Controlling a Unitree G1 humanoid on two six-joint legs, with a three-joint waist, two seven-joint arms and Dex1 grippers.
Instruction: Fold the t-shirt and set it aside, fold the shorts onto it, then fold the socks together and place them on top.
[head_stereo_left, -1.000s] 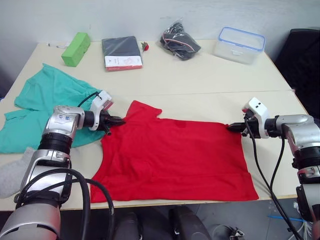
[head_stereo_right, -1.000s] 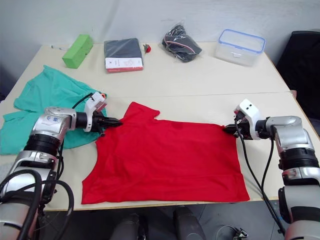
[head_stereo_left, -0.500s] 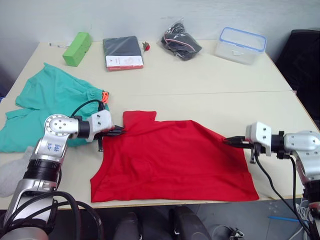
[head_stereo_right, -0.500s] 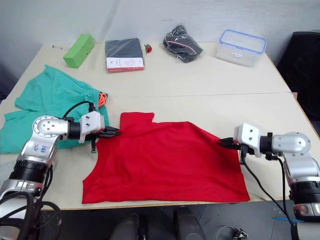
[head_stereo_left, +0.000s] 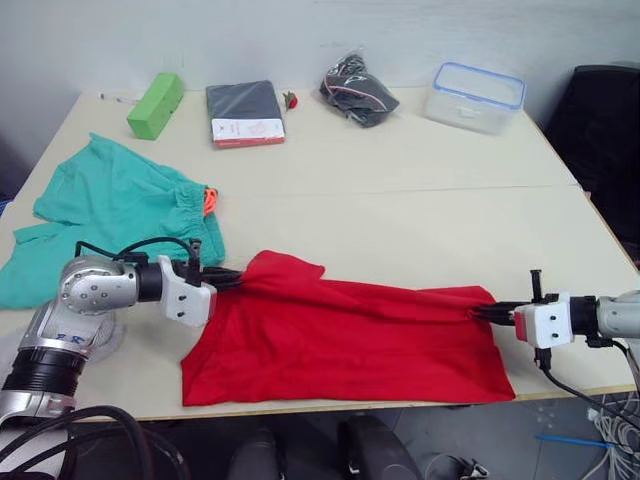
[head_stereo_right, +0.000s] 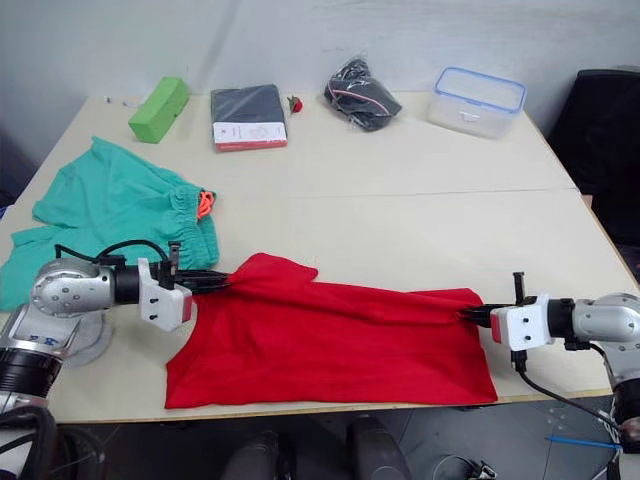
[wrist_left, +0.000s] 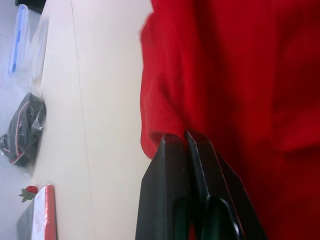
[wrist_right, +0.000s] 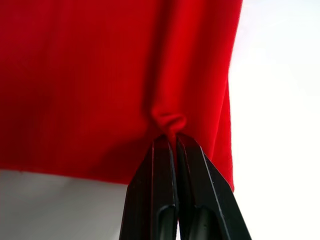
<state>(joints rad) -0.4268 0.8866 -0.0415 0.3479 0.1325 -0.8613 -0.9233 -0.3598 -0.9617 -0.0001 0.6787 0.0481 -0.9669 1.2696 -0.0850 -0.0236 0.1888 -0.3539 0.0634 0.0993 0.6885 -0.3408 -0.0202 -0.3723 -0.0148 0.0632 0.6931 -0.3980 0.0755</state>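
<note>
T-shirt (head_stereo_left: 345, 335), soft red cloth, lies doubled, seemingly creased.

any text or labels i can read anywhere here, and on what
None can be read.
Dark folded packaged garment: its white and red label carries print too small to read.
Green box: no lettering can be made out.
T-shirt, shorts and clear container: no print visible.
</note>
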